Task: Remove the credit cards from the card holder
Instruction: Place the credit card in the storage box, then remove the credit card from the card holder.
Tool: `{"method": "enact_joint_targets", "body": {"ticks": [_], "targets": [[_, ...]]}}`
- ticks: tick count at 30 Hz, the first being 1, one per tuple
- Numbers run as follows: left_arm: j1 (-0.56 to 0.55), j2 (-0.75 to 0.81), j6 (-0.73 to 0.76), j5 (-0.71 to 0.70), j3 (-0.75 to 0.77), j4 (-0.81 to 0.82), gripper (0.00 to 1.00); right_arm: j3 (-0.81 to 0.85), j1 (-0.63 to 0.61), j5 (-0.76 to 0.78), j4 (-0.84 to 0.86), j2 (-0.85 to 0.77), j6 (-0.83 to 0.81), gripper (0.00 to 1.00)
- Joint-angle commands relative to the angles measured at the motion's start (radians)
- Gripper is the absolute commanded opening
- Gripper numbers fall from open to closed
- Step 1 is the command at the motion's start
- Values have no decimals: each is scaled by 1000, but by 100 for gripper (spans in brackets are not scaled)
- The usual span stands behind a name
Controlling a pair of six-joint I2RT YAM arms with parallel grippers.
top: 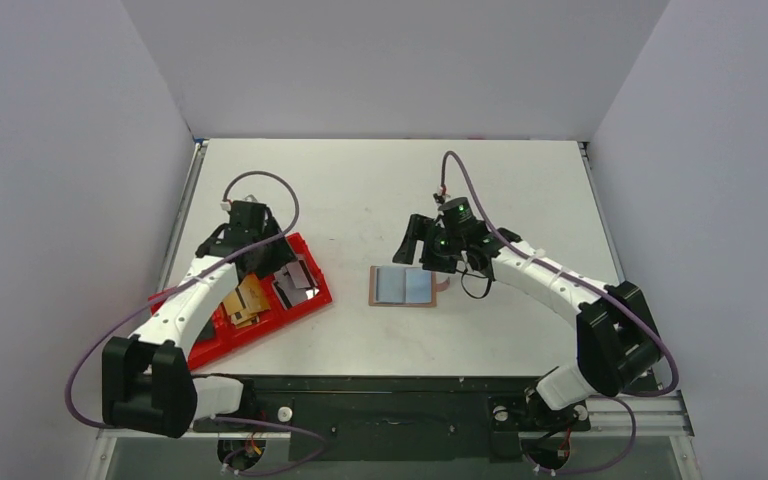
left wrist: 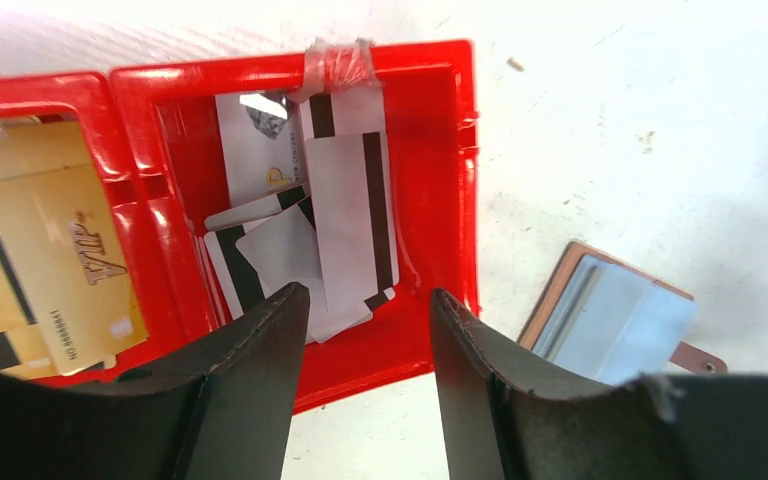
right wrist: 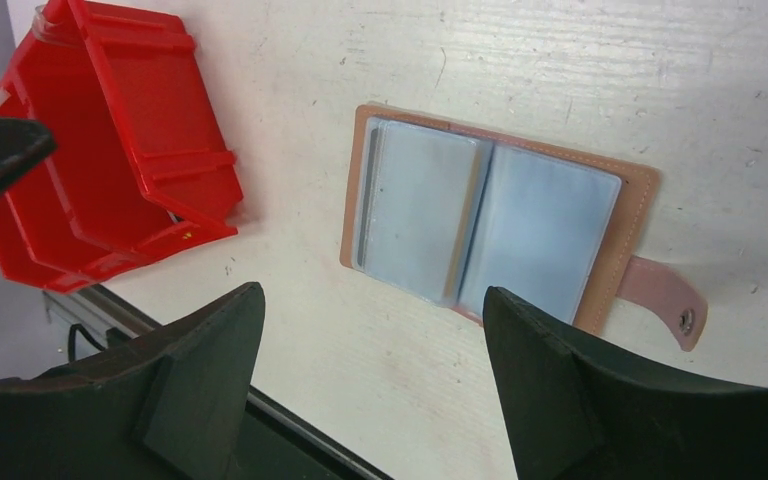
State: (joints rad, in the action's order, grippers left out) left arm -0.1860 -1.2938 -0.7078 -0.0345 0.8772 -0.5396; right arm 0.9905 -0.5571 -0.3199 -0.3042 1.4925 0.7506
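Note:
The card holder (top: 401, 287) lies open and flat on the table, tan edge and snap tab (right wrist: 670, 300) to its right. Its pale blue-grey sleeves (right wrist: 490, 225) hold credit cards (right wrist: 415, 205). My right gripper (top: 418, 250) hovers just behind it, open and empty (right wrist: 372, 293). Several silver credit cards (left wrist: 330, 210) with black stripes lie in the right compartment of the red tray (top: 312, 300). My left gripper (top: 265, 262) hangs over that compartment, open and empty (left wrist: 368, 300). The holder also shows at the right of the left wrist view (left wrist: 610, 310).
Gold VIP cards (left wrist: 50, 260) fill the tray's middle compartment (top: 245, 300). The red tray (right wrist: 110, 130) sits left of the holder, with bare white table (top: 360, 200) between them. A black rail (top: 390, 385) runs along the near edge.

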Motion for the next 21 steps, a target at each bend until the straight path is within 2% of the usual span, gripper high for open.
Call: {"method": "enact_joint_targets", "body": {"ticks": [1, 5, 11, 15, 21], "targets": [[5, 76, 72, -60, 91, -74, 46, 86, -70, 167, -55, 37, -40, 75], [-12, 82, 88, -3, 131, -77, 47, 146, -138, 291, -118, 107, -67, 74], [-158, -13, 46, 80, 184, -13, 47, 211, -186, 375, -170, 239, -72, 69], [-231, -85, 4, 128, 188, 46, 47, 231, -202, 377, -175, 287, -77, 68], [-246, -156, -39, 200, 163, 138, 48, 250, -220, 380, -179, 332, -78, 67]]}}
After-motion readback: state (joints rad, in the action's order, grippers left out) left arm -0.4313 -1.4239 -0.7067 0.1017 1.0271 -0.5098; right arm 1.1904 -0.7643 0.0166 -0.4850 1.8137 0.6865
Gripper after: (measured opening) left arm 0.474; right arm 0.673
